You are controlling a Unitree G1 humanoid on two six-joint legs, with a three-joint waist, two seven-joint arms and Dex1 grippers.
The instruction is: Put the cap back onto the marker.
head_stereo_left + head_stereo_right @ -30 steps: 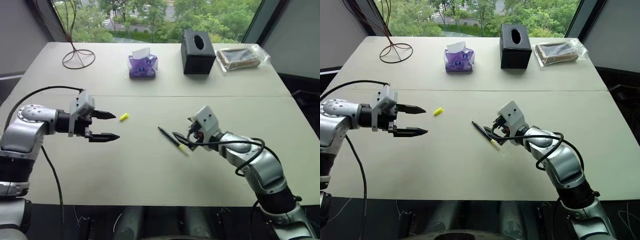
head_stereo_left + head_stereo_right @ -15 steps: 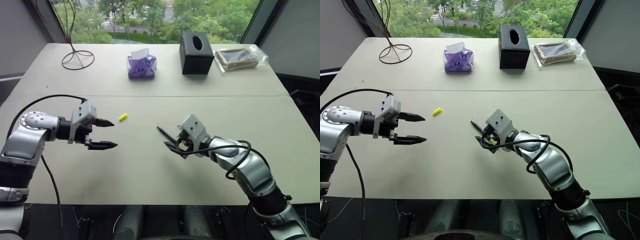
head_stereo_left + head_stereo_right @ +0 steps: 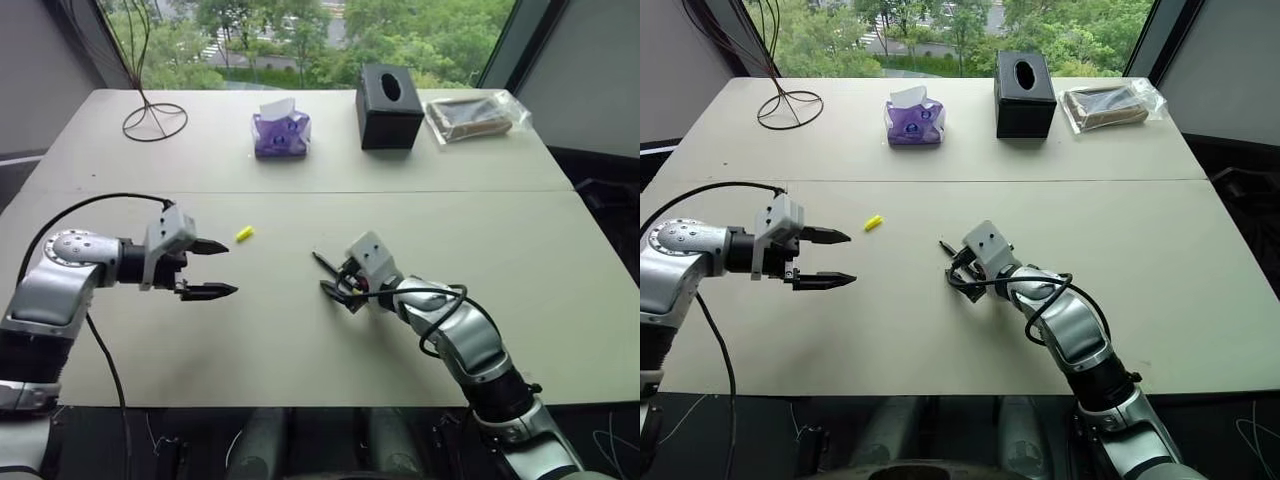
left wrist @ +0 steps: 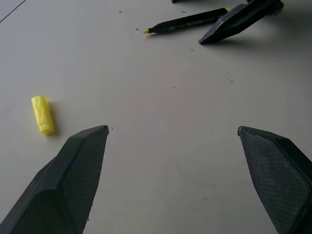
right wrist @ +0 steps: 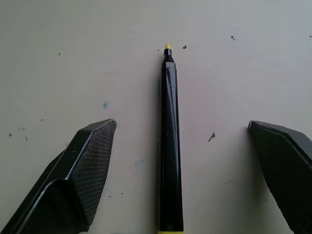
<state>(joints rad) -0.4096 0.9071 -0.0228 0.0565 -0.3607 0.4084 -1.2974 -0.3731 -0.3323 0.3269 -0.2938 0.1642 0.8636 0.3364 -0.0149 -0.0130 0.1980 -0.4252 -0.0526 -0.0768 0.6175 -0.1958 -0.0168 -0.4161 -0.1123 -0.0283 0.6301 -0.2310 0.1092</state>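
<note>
1. The counter was pale and flat, w/ a seam running across the middle.
2. The marker lay flat on the counter near the middle. It was black w/ a tiny yellow tip at one end, and no cap on it.
3. The right hand was down low at the marker. Its two black fingers were spread wide, one on each side of the marker, not touching it. It gripped nothing.
4. The cap lay on its side on the counter, alone, to the left of the marker and well apart from it. It was small & bright yellow.
5. The left hand hung over the counter near the cap, pointing toward the middle. Its fingers were spread wide too, w/ nothing in them. The cap sat just beyond one fingertip, not touching.
6. At the far side of the counter stood a purple tissue pack, a black tissue box & a clear plastic bag w/ something brown inside.
7. A thin wire stand sat at the far left corner.
</note>
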